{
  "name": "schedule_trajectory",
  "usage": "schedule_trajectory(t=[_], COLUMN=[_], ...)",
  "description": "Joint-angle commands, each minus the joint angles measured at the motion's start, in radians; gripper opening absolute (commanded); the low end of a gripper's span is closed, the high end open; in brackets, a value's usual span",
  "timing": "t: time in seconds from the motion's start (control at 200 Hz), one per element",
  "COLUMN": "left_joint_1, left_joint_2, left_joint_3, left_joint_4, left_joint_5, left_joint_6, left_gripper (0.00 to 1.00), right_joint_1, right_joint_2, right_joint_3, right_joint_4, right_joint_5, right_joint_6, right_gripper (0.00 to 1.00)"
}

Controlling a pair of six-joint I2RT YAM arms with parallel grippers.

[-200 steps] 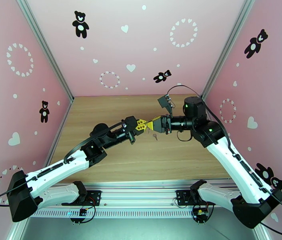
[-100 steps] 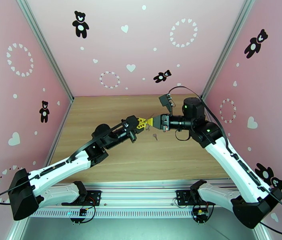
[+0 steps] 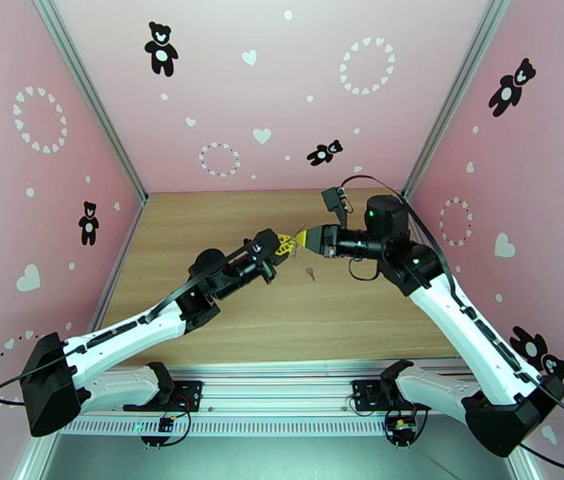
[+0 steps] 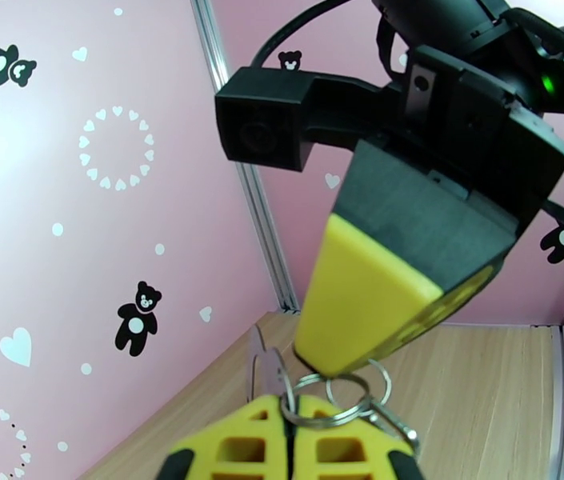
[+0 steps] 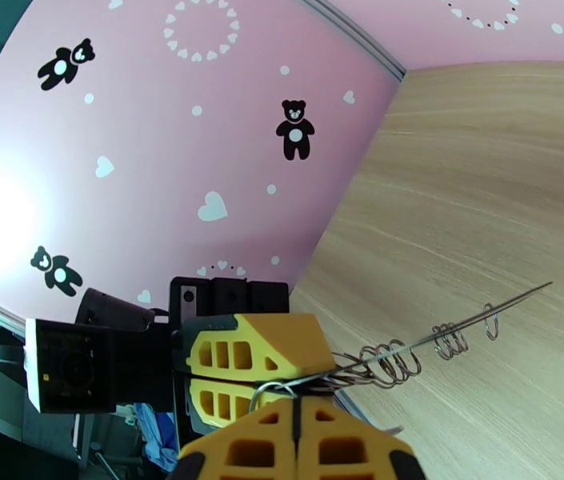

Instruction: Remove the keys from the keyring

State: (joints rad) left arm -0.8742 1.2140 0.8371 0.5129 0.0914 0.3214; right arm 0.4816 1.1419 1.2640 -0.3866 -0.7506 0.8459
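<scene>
Overhead, the left gripper (image 3: 287, 246) and right gripper (image 3: 302, 238) meet tip to tip above the middle of the wooden table (image 3: 202, 226). The left arm reaches in from 8 o'clock and the right arm from 4 o'clock. Both have their fingers pressed fully together, each pinching the keyring (image 4: 338, 396), a cluster of thin silvery rings held in the air between the two tips. Seen from the right wrist, a strand of looped wire (image 5: 410, 350) runs from that pinch out toward 2 o'clock. One small dark key (image 3: 310, 273) lies loose on the table, at 5 o'clock of the fingertips and apart from them.
</scene>
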Motion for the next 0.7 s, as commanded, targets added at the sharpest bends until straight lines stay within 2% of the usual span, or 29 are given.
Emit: schedule_trajectory(t=[0.0,0.135,0.34,0.526,0.616,0.696], left_joint_1=[0.003,0.003,0.004,0.003,0.003,0.003], left_joint_2=[0.021,0.033,0.020,-0.005,-0.017,-0.025], left_joint_3=[-0.015,-0.015,-0.015,-0.004,-0.003,0.009], left_joint_4=[0.003,0.005,0.002,-0.034,-0.048,-0.074], left_joint_5=[-0.079,-0.074,-0.043,0.026,0.062,0.075], left_joint_6=[-0.002,-0.010,-0.025,-0.049,-0.060,-0.073], left_gripper=[0.03,0.02,0.00,0.00,0.00,0.00], right_joint_1=[-0.001,0.004,0.012,0.012,0.012,0.011], right_joint_2=[-0.025,-0.039,-0.046,-0.045,-0.043,-0.026], right_joint_3=[0.021,0.030,0.050,0.141,0.125,0.164], right_joint_4=[0.047,0.064,-0.008,-0.177,-0.122,-0.216], right_joint_5=[-0.016,-0.022,0.009,0.087,0.038,0.071], right_joint_6=[0.039,0.056,-0.018,-0.194,-0.188,-0.273], right_gripper=[0.00,0.00,0.00,0.00,0.00,0.00])
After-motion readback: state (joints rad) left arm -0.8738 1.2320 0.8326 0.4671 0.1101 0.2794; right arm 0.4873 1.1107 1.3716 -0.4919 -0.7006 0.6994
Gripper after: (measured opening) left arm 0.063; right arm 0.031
